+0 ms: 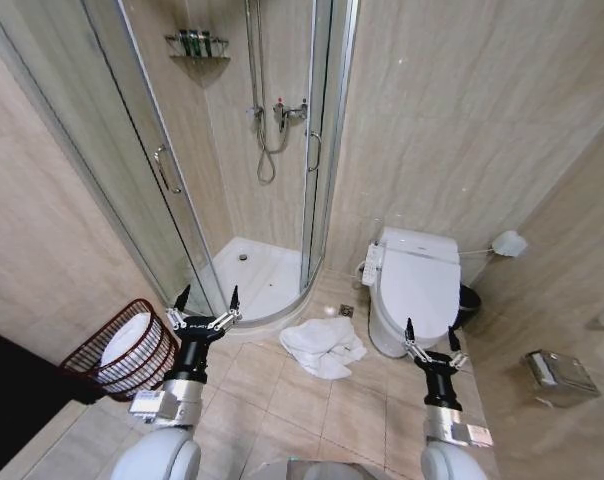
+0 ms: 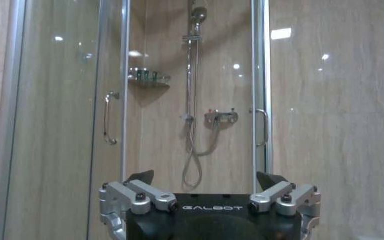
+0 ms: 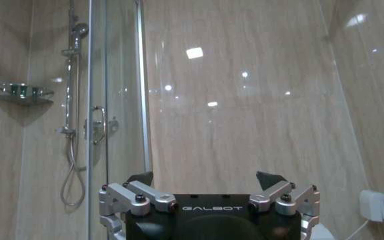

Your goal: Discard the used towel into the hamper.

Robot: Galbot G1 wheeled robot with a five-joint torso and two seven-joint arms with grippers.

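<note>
A crumpled white towel (image 1: 323, 347) lies on the tiled floor between the shower tray and the toilet. The hamper (image 1: 123, 349), a round dark red-brown wire basket with white cloth inside, stands at the left against the wall. My left gripper (image 1: 207, 299) is raised and open with nothing in it, just right of the hamper and left of the towel. My right gripper (image 1: 431, 334) is also raised, open and empty, to the right of the towel in front of the toilet. In the wrist views the left gripper (image 2: 206, 178) points at the shower wall and the right gripper (image 3: 205, 178) at the bare wall right of the shower.
A glass shower cabin (image 1: 257, 150) with a white tray fills the far corner. A white toilet (image 1: 416, 285) stands at the right, with a dark bin (image 1: 468, 302) beside it and a paper holder (image 1: 558, 374) on the right wall. A dark edge (image 1: 12, 390) juts in at the lower left.
</note>
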